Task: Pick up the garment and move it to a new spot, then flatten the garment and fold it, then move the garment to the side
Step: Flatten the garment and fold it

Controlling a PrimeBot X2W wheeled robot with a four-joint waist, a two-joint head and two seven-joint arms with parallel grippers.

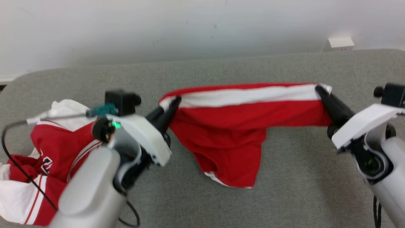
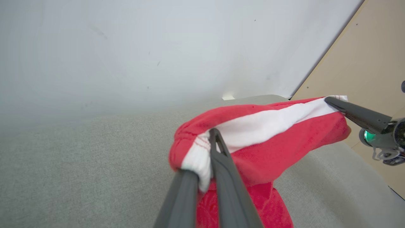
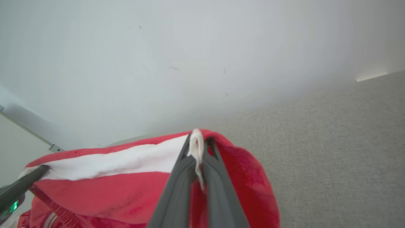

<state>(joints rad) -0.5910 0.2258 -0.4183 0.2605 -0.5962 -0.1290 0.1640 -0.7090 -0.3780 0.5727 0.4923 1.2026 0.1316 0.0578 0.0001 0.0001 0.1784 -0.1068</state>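
Two pinches on red garment (image 1: 227,126): left gripper (image 1: 172,103) clamps its left end, right gripper (image 1: 320,91) its right end, white stripe stretched between, rest drooping over grey table (image 1: 284,177). Head view adds clothes heap (image 1: 47,158) near left; left wrist view, beige floor (image 2: 373,63).

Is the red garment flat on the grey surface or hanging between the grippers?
Hanging. The garment droops from its striped edge, pulled taut between the left gripper and right gripper, each pinching one end.

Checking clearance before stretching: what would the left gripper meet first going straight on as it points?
The left gripper is shut on the red garment, so that cloth comes first; beyond it, probably the grey surface near the white wall, depth unclear.
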